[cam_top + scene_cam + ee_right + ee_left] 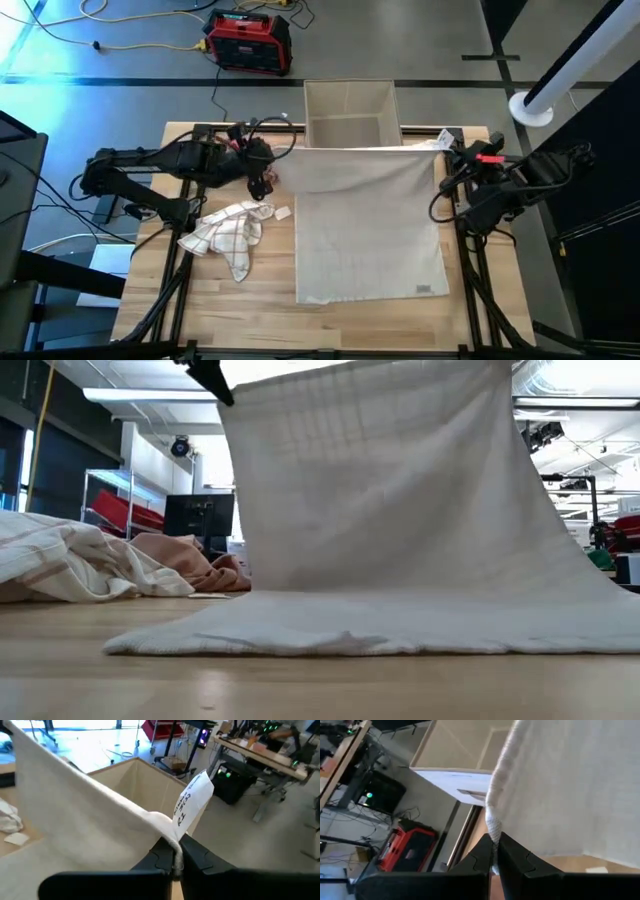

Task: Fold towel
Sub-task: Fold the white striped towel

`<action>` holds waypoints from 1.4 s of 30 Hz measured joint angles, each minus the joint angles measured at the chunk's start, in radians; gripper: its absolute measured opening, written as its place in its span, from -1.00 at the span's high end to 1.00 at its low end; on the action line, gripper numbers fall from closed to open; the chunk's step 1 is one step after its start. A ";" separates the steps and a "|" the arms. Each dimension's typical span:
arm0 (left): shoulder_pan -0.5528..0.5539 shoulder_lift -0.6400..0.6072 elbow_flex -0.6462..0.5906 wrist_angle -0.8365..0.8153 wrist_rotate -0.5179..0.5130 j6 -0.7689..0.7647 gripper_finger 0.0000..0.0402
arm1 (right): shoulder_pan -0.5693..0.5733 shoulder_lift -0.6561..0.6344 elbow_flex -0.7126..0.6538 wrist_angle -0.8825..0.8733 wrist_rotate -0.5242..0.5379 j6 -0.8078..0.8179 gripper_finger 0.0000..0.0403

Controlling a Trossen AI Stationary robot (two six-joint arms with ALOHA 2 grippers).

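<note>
A large off-white towel is lifted at its far edge and slopes down to the table, its near part lying flat on the wood. My left gripper is shut on the towel's far-left corner, near the table's far side. My right gripper is shut on the far-right corner, where a white label sticks up. A second, crumpled checked towel lies on the table left of the big one. My left gripper pinches the towel's far-left corner between its two fingers, with the cloth lifted clear there and stretched toward the other arm. My right gripper pinches the far-right corner between its two fingers, just beside the label; the far edge between both grippers runs taut.
An open beige box stands on the table's far edge, behind the lifted edge. A small white tag lies by the crumpled towel. A red and black device sits on the floor beyond. Bare wood shows at the near left.
</note>
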 joint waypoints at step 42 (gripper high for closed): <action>-0.221 0.166 -0.235 0.500 0.778 -0.451 0.97 | 0.004 0.062 -0.141 -0.003 -1.280 -0.298 1.00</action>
